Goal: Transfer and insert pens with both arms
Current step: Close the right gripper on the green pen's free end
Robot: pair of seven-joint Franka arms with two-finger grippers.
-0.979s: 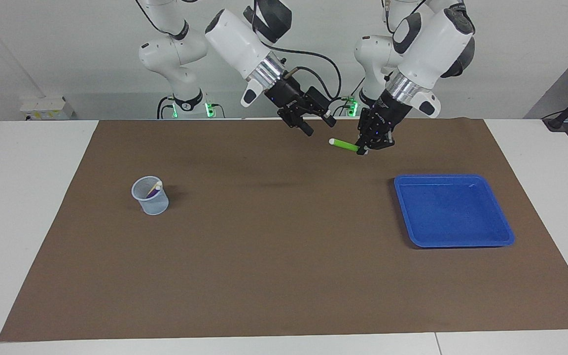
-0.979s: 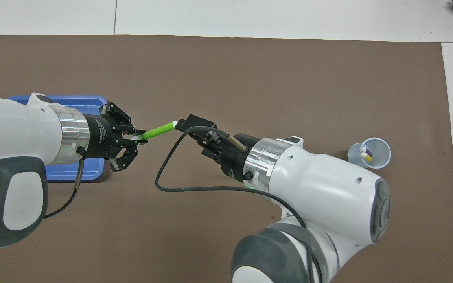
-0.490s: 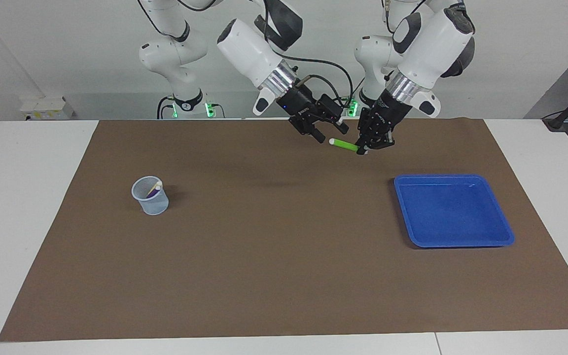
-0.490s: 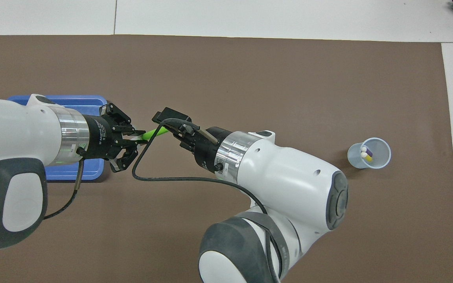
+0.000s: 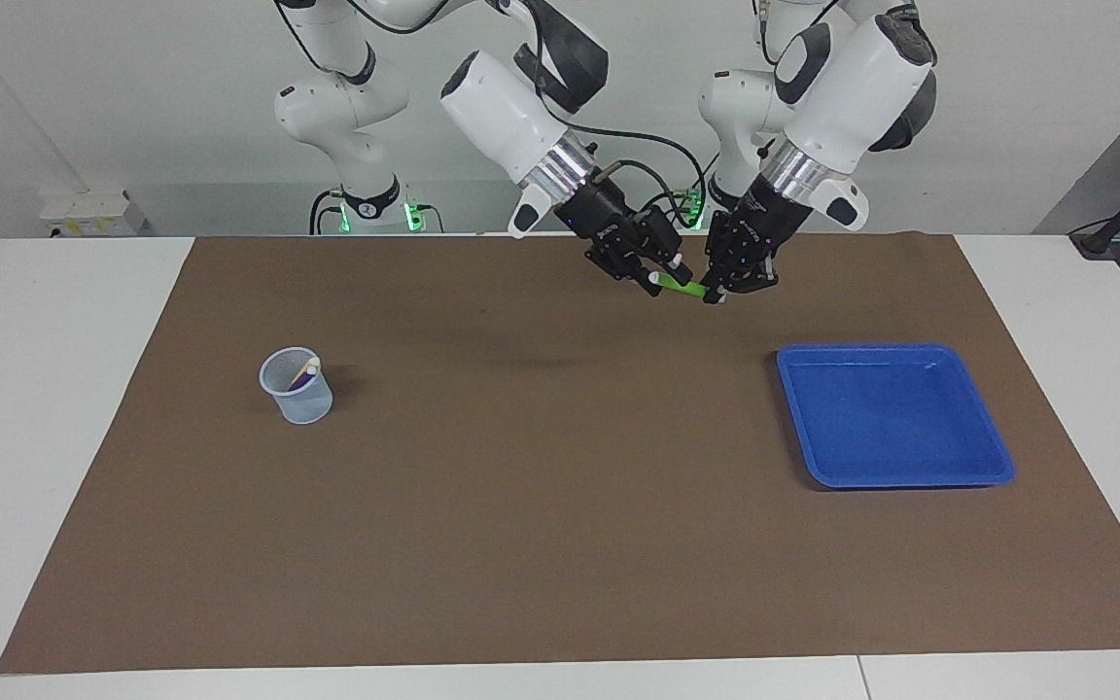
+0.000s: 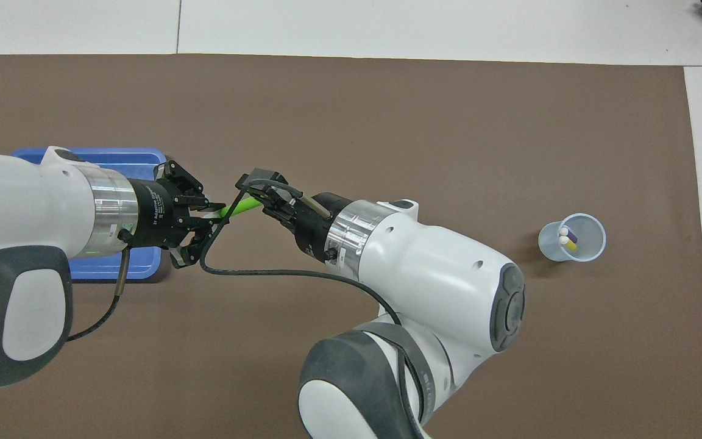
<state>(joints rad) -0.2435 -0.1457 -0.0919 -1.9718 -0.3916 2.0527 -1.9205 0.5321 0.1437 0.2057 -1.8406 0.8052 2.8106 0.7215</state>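
The white worktop (image 5: 64,408) carries a brown mat (image 5: 560,506), whose edge nearest the robots lies outside the overhead view, past its bottom. The right arm (image 6: 442,286) fills the lower middle of the overhead view and is cut off at the bottom; the left arm (image 6: 28,238) is cut off at the side and covers part of the blue tray (image 5: 895,418). Only the facing view shows the tray whole, lying toward the left arm's end of the mat.

The left end effector (image 5: 720,292) hangs over the mat beside the tray, fingertips clamped on one end of the bright green pen (image 5: 682,286), which is held clear of the mat and nearly level. The right end effector (image 5: 659,280) stands at the pen's other, whitish end. Its fingers bracket that end, but whether they press on it cannot be told: in the facing view they overlap the pen, and in the overhead view a black cable (image 6: 247,268) and the wrist body hide the fingertips.

The mesh cup (image 5: 297,386) stands toward the right arm's end. The overhead view looks into it and shows the yellow pen (image 6: 567,244) and purple pen (image 6: 571,235) side by side; the facing view shows only a whitish tip and a trace of purple through the mesh.
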